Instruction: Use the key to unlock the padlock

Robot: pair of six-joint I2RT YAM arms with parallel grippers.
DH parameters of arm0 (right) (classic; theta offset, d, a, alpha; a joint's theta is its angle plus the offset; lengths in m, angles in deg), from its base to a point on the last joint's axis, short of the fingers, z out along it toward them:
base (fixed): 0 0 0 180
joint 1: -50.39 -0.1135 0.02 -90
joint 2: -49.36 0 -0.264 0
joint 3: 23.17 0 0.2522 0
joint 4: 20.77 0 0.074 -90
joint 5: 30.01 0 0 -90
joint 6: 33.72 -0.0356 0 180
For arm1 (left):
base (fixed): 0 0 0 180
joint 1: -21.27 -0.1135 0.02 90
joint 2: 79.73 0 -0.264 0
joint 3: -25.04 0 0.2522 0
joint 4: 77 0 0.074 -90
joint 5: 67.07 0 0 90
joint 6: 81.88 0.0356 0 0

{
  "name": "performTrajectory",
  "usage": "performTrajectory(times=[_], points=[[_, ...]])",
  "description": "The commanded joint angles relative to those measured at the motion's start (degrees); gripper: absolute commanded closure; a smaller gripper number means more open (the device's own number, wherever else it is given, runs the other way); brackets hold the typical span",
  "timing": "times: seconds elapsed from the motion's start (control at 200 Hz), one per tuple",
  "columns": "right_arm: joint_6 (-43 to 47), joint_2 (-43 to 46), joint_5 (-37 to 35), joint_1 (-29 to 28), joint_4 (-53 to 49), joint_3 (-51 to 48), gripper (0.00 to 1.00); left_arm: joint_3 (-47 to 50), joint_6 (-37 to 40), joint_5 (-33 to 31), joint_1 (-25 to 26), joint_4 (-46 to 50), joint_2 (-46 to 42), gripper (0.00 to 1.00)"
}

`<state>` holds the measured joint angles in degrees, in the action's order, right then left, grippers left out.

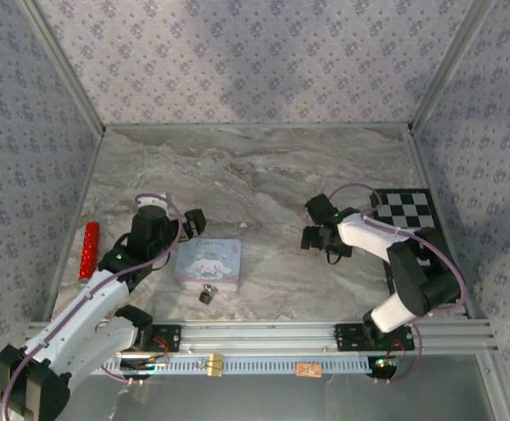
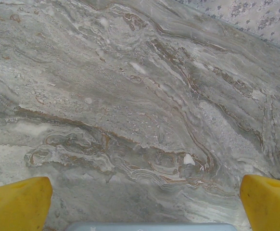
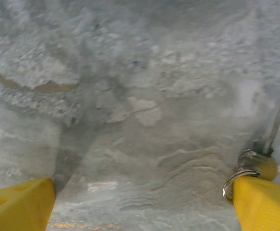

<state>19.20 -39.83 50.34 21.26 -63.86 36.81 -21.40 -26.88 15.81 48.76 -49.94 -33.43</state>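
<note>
The tiny dark padlock (image 1: 208, 294) lies on the marble table, just in front of the pastel tin (image 1: 208, 262). My left gripper (image 1: 190, 223) hovers at the tin's far left corner. In the left wrist view this gripper (image 2: 145, 192) is open over bare marble, and the tin's edge (image 2: 145, 226) shows at the bottom. My right gripper (image 1: 322, 237) is at centre right, low over the table. In the right wrist view it (image 3: 142, 190) is open with nothing between its fingers. The silvery key (image 3: 267, 139) and its ring (image 3: 232, 185) sit against the tip of the right-hand finger (image 3: 262, 204).
A red cylinder (image 1: 89, 249) lies near the left wall. A black-and-white checkerboard (image 1: 408, 219) covers the table's right side, under the right arm. A metal rail (image 1: 264, 338) runs along the near edge. Patterned walls enclose the table.
</note>
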Motion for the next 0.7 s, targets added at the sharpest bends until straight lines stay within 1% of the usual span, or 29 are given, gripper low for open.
performTrajectory(times=[0.0, 0.145, 0.16, 0.225, 0.415, 0.565, 0.695], points=[[0.6, -3.8, 3.8, -4.7, 1.2, 3.5, 0.05, -0.7, 1.1, -1.2, 0.5, -1.0, 0.0, 0.00], [0.6, -7.7, 2.6, -10.1, -0.8, 8.6, 0.05, -0.9, 1.1, -1.5, 0.5, -1.0, 0.2, 0.00], [2.3, -8.1, 2.4, -10.6, -1.0, 9.1, 0.05, -1.0, 1.1, -1.4, 0.5, -1.0, 0.2, 0.00], [2.8, -9.2, 2.0, -12.6, -2.3, 10.9, 0.05, -1.6, 1.3, -1.5, 0.5, -0.5, 0.4, 0.00], [4.6, -8.8, 1.6, -16.8, -4.9, 13.8, 0.05, -2.1, 1.7, -2.1, 0.5, 0.3, 0.3, 0.00], [5.4, -5.0, 1.3, -17.4, -9.1, 13.8, 0.05, -2.7, 1.6, -1.7, 0.4, 0.2, 1.3, 0.00], [5.9, 0.9, 0.3, -15.8, -9.9, 12.7, 0.05, -2.9, 1.7, -1.6, 0.5, 0.3, 1.5, 0.00]])
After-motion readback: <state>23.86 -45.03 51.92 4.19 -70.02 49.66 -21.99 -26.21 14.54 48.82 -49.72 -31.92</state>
